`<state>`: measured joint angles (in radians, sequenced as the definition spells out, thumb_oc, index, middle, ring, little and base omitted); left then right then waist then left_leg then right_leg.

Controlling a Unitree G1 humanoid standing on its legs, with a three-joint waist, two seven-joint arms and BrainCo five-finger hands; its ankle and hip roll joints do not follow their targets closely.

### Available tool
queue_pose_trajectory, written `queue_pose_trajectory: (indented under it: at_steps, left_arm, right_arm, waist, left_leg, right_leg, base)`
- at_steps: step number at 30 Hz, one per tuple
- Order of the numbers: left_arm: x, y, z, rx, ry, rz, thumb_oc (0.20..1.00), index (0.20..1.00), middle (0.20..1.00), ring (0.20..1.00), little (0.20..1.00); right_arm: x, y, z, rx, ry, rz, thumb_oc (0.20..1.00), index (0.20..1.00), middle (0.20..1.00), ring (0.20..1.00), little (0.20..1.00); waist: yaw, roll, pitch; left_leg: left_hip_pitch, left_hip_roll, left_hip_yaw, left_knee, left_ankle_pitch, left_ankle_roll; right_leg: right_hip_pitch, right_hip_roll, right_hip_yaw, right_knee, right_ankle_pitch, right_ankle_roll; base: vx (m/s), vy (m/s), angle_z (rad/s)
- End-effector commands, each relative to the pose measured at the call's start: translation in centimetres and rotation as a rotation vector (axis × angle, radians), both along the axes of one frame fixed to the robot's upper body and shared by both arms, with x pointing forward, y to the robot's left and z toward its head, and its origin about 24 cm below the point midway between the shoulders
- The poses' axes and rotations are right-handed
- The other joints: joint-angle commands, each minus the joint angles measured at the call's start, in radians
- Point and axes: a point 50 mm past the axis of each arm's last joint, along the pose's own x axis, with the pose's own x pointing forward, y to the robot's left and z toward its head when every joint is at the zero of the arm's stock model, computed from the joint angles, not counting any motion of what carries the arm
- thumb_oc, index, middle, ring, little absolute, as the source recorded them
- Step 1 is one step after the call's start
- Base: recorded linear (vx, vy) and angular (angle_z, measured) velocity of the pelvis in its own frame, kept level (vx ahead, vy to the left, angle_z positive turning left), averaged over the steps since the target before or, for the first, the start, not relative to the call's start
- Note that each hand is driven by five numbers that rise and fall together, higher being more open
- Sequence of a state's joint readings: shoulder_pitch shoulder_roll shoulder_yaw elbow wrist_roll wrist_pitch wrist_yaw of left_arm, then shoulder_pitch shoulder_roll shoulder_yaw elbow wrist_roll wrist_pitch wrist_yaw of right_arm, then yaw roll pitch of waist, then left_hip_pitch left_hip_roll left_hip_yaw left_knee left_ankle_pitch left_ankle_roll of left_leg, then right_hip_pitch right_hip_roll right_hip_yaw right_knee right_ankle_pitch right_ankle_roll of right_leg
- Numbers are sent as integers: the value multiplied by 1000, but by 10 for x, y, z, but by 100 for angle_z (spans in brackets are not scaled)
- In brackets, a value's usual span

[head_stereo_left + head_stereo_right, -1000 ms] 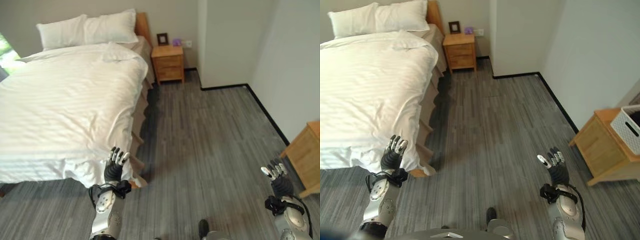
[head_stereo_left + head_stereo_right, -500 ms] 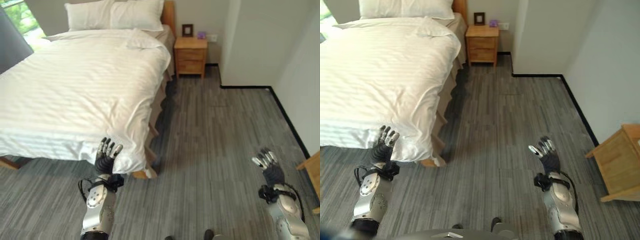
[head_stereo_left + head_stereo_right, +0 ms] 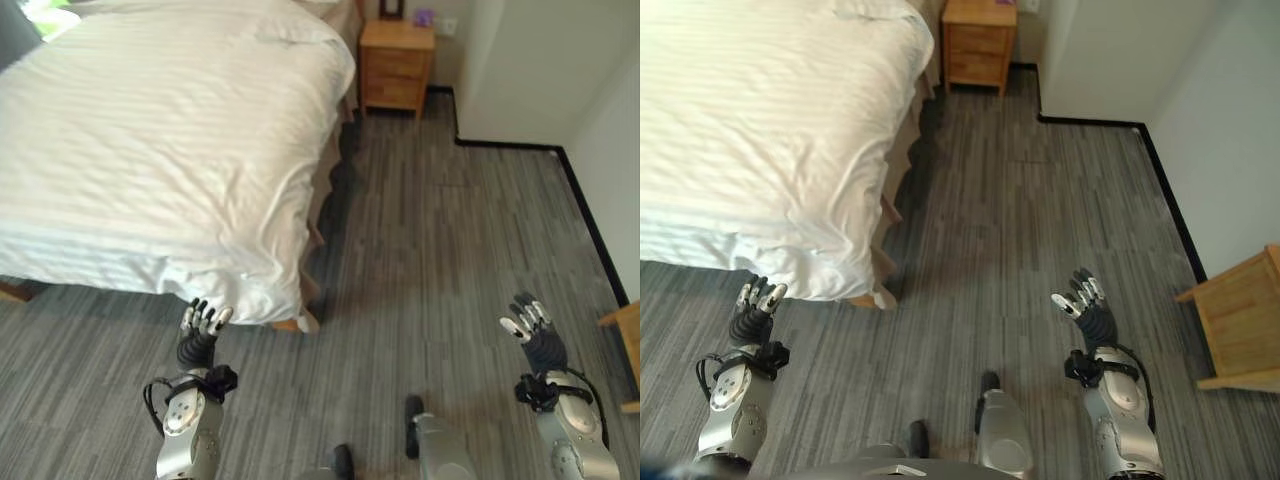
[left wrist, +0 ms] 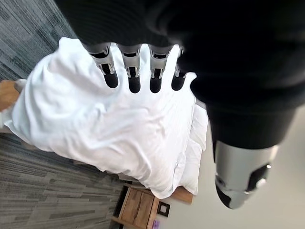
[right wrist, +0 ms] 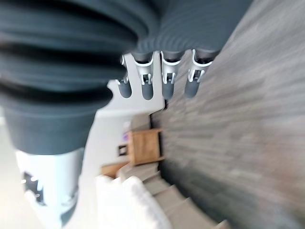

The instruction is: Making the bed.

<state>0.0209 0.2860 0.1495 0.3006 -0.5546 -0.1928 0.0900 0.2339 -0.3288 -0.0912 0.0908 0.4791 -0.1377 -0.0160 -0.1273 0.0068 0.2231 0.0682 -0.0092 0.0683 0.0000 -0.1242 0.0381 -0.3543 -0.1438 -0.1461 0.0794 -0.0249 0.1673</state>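
While the view has tilted down since a second ago, cutting off the pillows, the bed (image 3: 60,290) itself has not moved; its white duvet (image 3: 170,150) lies spread at far left. A bedside cabinet (image 3: 397,62) stands far beyond. The left hand (image 3: 197,335), fingers spread, now hangs just short of the duvet's near corner, but walking on seems next. The right hand (image 3: 532,332) hovers spread, empty. Whether the duvet's far side lies straight is hidden.
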Motion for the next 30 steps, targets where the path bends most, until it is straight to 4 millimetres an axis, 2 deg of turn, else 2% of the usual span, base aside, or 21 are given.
queue_pose_trajectory:
  at_steps: [1,4,6,7,8,9,10,11,13,14,15,19,21,22,23,24,25,26,27,28,30]
  left_arm:
    - [7,13,33,160,-113,-40,1000,1000,1000,1000,1000]
    - [7,9,30,131,-112,-49,1000,1000,1000,1000,1000]
    - [0,7,21,54,-105,-34,1000,1000,1000,1000,1000]
    - [-3,8,18,31,-101,-28,1000,1000,1000,1000,1000]
    - [-5,9,20,21,-114,-23,1000,1000,1000,1000,1000]
    - [-7,10,23,36,-120,-26,1000,1000,1000,1000,1000]
    - [-6,10,24,20,-134,-19,1000,1000,1000,1000,1000]
    - [-5,10,25,20,-135,-19,1000,1000,1000,1000,1000]
    - [-12,13,20,3,-129,-7,1000,1000,1000,1000,1000]
    - [-12,13,20,3,-129,-7,1000,1000,1000,1000,1000]
    - [-18,15,18,8,-126,3,1000,1000,1000,1000,1000]
    - [-24,18,17,8,-126,37,1000,1000,1000,1000,1000]
    - [-30,25,17,8,-123,64,1000,1000,1000,1000,1000]
    - [-34,27,18,20,-127,74,1000,1000,1000,1000,1000]
    - [-36,27,16,19,-116,78,1000,1000,1000,1000,1000]
    - [-37,29,14,25,-100,88,1000,1000,1000,1000,1000]
    - [-35,30,16,25,-107,98,1000,1000,1000,1000,1000]
    - [-34,30,16,24,-108,98,1000,1000,1000,1000,1000]
    - [-29,29,20,1,-141,98,1000,1000,1000,1000,1000]
    - [-27,28,22,24,-141,94,1000,1000,1000,1000,1000]
    - [-23,27,22,23,-137,87,1000,1000,1000,1000,1000]
  right_arm:
    - [20,-1,26,-36,-145,5,1000,1000,1000,1000,1000]
    - [18,-1,27,-42,-144,16,1000,1000,1000,1000,1000]
    - [23,-4,33,-18,-181,2,1000,1000,1000,1000,1000]
    - [26,-2,39,1,-215,5,1000,1000,1000,1000,1000]
    - [30,0,47,33,-262,24,1000,1000,1000,1000,1000]
    - [35,-2,52,-19,-267,17,1000,1000,1000,1000,1000]
    - [39,-4,56,-28,-274,1,1000,1000,1000,1000,1000]
    - [39,-4,56,-28,-275,0,1000,1000,1000,1000,1000]
    - [46,-1,67,-34,-322,32,1000,1000,1000,1000,1000]
    - [46,-1,67,-34,-322,32,1000,1000,1000,1000,1000]
    - [49,1,65,-59,-307,50,1000,1000,1000,1000,1000]
    - [54,6,62,-90,-284,71,1000,1000,1000,1000,1000]
    - [57,15,62,-64,-286,104,1000,1000,1000,1000,1000]
    - [57,20,59,-55,-284,124,1000,1000,1000,1000,1000]
    - [55,23,56,-47,-277,131,1000,1000,1000,1000,1000]
    - [55,24,53,-54,-265,130,1000,1000,1000,1000,1000]
    - [53,25,49,-36,-255,118,1000,1000,1000,1000,1000]
    - [53,25,50,-37,-256,118,1000,1000,1000,1000,1000]
    - [51,28,48,3,-266,125,1000,1000,1000,1000,1000]
    - [51,27,48,-22,-260,121,1000,1000,1000,1000,1000]
    - [46,24,46,-33,-244,112,1000,1000,1000,1000,1000]
  waist:
    - [-19,0,-50]
    - [-37,11,-67]
    - [-34,5,-84]
    - [-21,-16,-76]
    - [11,-39,-49]
    - [76,-68,-11]
    - [107,-75,4]
    - [108,-77,4]
    - [190,-61,-16]
    - [191,-65,-17]
    - [231,-46,-46]
    - [275,-34,-87]
    - [294,-51,-112]
    - [311,-67,-128]
    - [326,-88,-130]
    - [337,-102,-123]
    - [319,-90,-103]
    - [324,-86,-106]
    - [266,-21,-65]
    - [232,0,-40]
    - [190,9,-34]
  left_leg:
    - [268,45,13,-87,-10,-93]
    - [318,84,1,-73,47,-125]
    - [207,171,9,399,297,-182]
    - [85,174,15,577,339,-178]
    - [-12,166,2,736,363,-163]
    - [-159,147,3,865,300,-117]
    - [-240,143,12,868,272,-109]
    - [-243,142,14,868,274,-107]
    - [-345,129,62,478,276,-108]
    - [-341,124,67,466,284,-106]
    - [-337,48,68,216,293,-92]
    - [-337,0,127,-8,371,-98]
    - [-306,-10,176,5,344,-59]
    - [-285,-28,163,10,318,-27]
    - [-277,-47,150,41,289,-5]
    - [-250,-57,142,50,264,17]
    - [-196,-45,115,47,235,33]
    - [-203,-38,119,47,238,33]
    - [-97,13,77,24,210,44]
    - [-65,8,45,18,203,55]
    - [14,7,-5,-15,190,50]
  right_leg:
    - [9,2,-103,-96,253,22]
    - [34,11,-133,-63,244,1]
    - [127,82,-101,-29,186,-94]
    - [178,91,-96,-53,169,-120]
    - [234,103,-83,-68,140,-156]
    - [327,119,-37,-99,98,-181]
    - [370,114,-20,-110,86,-181]
    - [368,112,-20,-110,88,-180]
    - [487,117,24,-152,41,-151]
    - [485,113,25,-152,43,-150]
    - [545,136,51,-167,4,-135]
    - [639,169,84,-167,-46,-127]
    - [681,158,98,-156,-59,-120]
    - [667,143,97,-85,-43,-109]
    - [640,120,90,34,32,-63]
    - [588,106,97,233,183,15]
    - [508,117,118,454,285,55]
    - [497,122,123,460,288,54]
    - [325,136,114,679,291,44]
    - [230,148,112,778,227,23]
    - [138,120,115,750,161,-24]
  base:
    - [603,-174,34]
    - [542,-202,10]
    - [732,-484,41]
    - [604,-539,48]
    - [687,-576,35]
    - [716,-466,-14]
    - [523,-283,-63]
    - [539,-86,-122]
    - [837,-1,-98]
    - [945,56,-49]
    - [462,35,-37]
    - [683,-29,-86]
    - [674,-22,-87]
    - [525,41,-19]
    - [501,54,-7]
    - [488,41,-26]
    - [322,28,-38]
    - [537,97,-5]
    - [443,105,-9]
    - [642,86,24]
    - [551,-75,66]
